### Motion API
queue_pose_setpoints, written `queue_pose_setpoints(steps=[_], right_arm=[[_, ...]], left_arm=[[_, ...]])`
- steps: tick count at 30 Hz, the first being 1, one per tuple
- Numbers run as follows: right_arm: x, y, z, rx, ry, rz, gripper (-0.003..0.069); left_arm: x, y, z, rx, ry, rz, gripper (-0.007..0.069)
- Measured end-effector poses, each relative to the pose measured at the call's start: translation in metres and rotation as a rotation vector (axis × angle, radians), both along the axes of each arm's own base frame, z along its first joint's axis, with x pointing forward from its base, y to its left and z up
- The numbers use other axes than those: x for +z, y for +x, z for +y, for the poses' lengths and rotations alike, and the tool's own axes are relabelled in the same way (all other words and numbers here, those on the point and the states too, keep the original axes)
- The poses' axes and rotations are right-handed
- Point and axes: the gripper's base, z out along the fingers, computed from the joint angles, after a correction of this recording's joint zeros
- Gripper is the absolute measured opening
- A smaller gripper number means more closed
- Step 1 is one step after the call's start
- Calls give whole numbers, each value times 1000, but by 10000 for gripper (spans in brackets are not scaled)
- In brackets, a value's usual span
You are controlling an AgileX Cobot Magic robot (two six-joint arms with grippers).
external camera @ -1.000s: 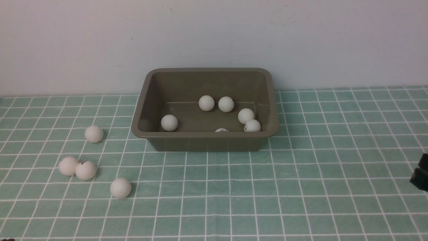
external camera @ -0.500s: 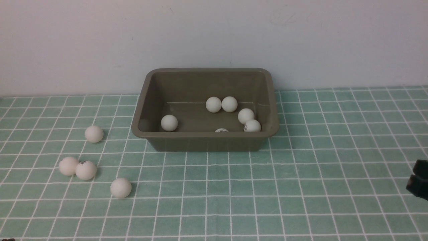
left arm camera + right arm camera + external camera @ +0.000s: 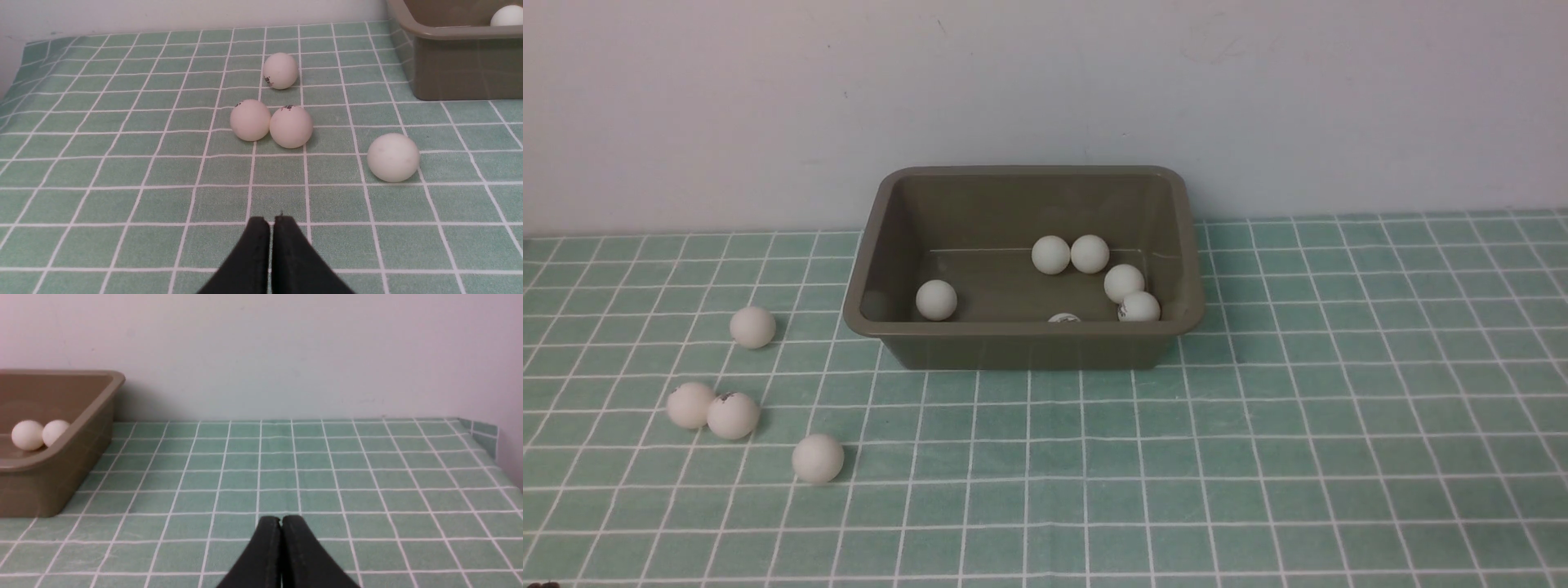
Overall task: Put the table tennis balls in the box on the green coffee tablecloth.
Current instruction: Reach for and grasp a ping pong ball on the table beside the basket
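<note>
The olive-brown box (image 3: 1021, 351) stands at the back middle of the green coffee tablecloth (image 3: 1258, 457). Several table tennis balls lie inside it, among them a touching pair (image 3: 1050, 254) near the far wall and one (image 3: 936, 300) at the left. Several more balls rest on the cloth left of the box: one (image 3: 752, 327) alone, a touching pair (image 3: 733, 415), and one (image 3: 818, 458) nearest me. My left gripper (image 3: 271, 220) is shut and empty, a short way before the pair (image 3: 291, 126). Also shut and empty, my right gripper (image 3: 281, 520) is over bare cloth right of the box (image 3: 45, 482).
A pale wall runs right behind the box. The cloth's left edge (image 3: 16, 73) and its right edge (image 3: 486, 437) show in the wrist views. Neither arm appears in the front view.
The right gripper, seen at the front view's right edge before, has drawn out of that view. The two balls near the box's far wall rolled slightly right and now touch.
</note>
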Motion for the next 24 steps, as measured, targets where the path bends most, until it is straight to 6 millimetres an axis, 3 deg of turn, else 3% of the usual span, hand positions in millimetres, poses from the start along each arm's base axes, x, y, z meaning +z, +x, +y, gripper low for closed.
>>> queue_pose_setpoints(steps=[3, 24], right_arm=[[-8, -7, 0, -4, 26, -43, -11], [1, -13, -10, -121, 104, -189, -11]], left_arm=[[0, 0, 0, 0, 0, 0, -4], [0, 0, 0, 0, 0, 0, -4]])
